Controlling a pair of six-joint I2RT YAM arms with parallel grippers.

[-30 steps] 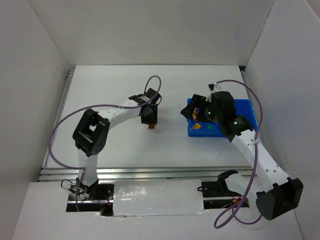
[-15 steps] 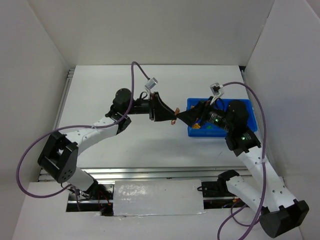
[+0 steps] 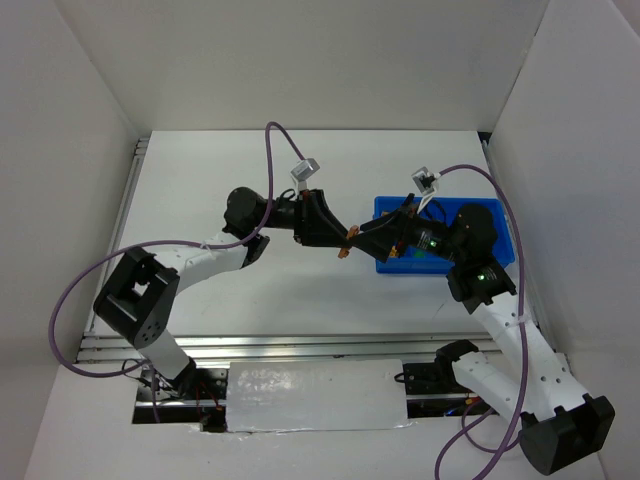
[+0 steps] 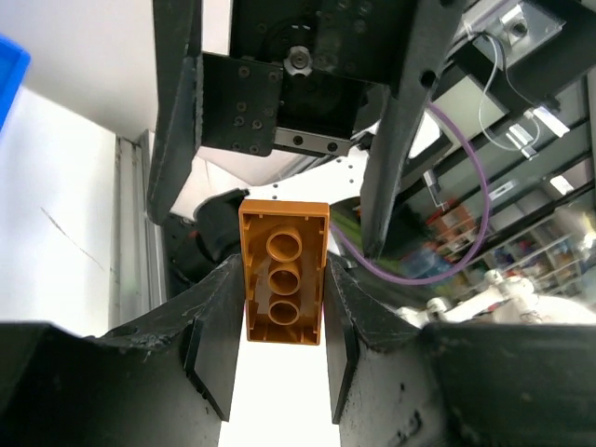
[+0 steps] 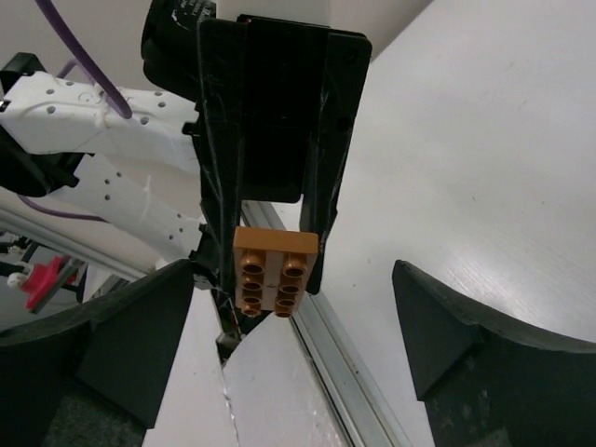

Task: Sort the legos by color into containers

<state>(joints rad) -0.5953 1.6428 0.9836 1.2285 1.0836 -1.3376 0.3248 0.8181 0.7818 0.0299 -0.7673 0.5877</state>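
I read this step as a handover in mid-air: 1 orange brick going from my left arm to my right, so the right can drop it in the tray.

My left gripper (image 3: 340, 242) is closed narrowly on the brick (image 4: 283, 256). Its 2 fingers press the long sides, and the hollow underside with 3 tubes faces my left wrist camera. About half the brick sticks out past my fingertips, pointing at the other gripper.

My right gripper (image 5: 298, 345) is spread wide and holds nothing. The brick (image 5: 275, 270) sits ahead of it, centred in the gap, and neither finger touches it. I cannot tell how far the brick is from the right fingertips.

The blue tray (image 3: 497, 213) lies under and behind my right wrist, mostly hidden by the arm. Small orange and green bits show in its near corner.

Next, I judge, the right should slide forward around the free end and close. Only then should my left let go, or the brick falls to the table.
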